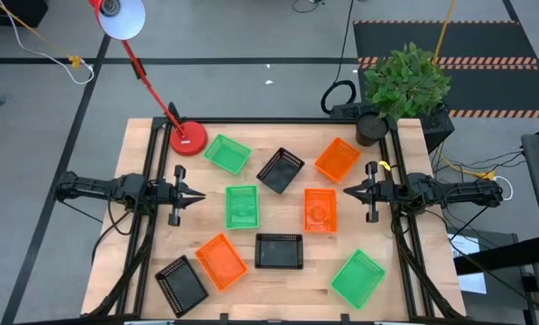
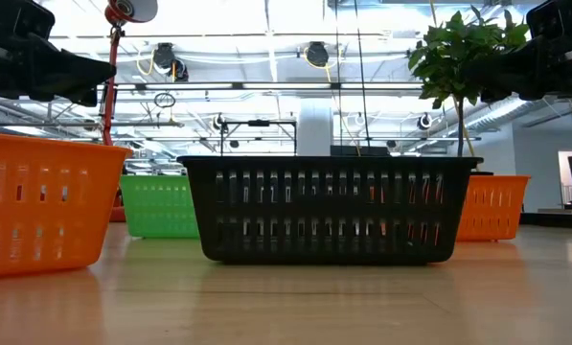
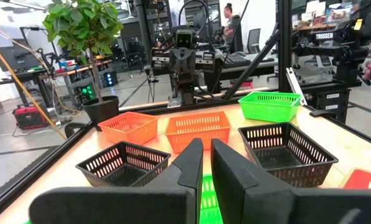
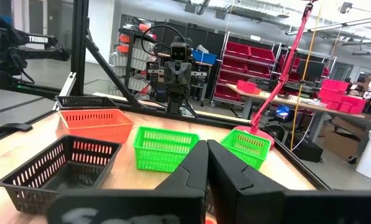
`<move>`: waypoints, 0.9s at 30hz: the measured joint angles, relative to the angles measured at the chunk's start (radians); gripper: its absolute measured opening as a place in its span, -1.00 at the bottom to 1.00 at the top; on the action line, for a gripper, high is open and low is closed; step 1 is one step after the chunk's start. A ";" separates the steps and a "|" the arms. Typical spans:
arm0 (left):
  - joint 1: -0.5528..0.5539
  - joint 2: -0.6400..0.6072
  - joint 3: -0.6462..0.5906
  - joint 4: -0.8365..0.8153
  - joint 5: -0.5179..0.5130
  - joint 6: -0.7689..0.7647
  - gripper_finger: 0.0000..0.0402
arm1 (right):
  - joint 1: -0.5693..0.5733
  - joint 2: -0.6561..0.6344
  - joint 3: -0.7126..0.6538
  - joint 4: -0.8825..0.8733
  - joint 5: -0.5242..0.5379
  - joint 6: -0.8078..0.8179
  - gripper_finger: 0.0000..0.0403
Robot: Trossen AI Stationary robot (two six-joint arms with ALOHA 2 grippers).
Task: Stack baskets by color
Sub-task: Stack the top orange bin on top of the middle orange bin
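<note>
Several mesh baskets stand open side up on the wooden table, on their bottoms and apart from one another. Green ones are at far left, centre and near right. Orange ones are at far right, centre right and near left. Black ones are at far centre, near centre and near left corner. My left gripper hovers at the left edge, shut but for a narrow slit. My right gripper hovers at the right edge, shut. Both point level at the middle, holding nothing.
A red lamp base stands at the far left corner, its arm slanting up and away. A potted plant stands at the far right corner. Black frame rails run along the left and right edges. Bare wood lies between the baskets.
</note>
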 joint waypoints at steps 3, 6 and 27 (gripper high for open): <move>0.000 0.000 0.000 0.000 0.000 0.000 -0.82 | 0.000 0.000 0.000 0.000 0.000 0.000 -1.00; 0.000 0.000 0.000 0.000 0.000 0.000 -0.82 | 0.000 0.000 0.000 0.000 0.000 0.000 -1.00; 0.000 0.000 0.000 0.000 0.000 0.000 -0.82 | 0.000 0.000 0.001 0.134 0.001 0.011 -1.00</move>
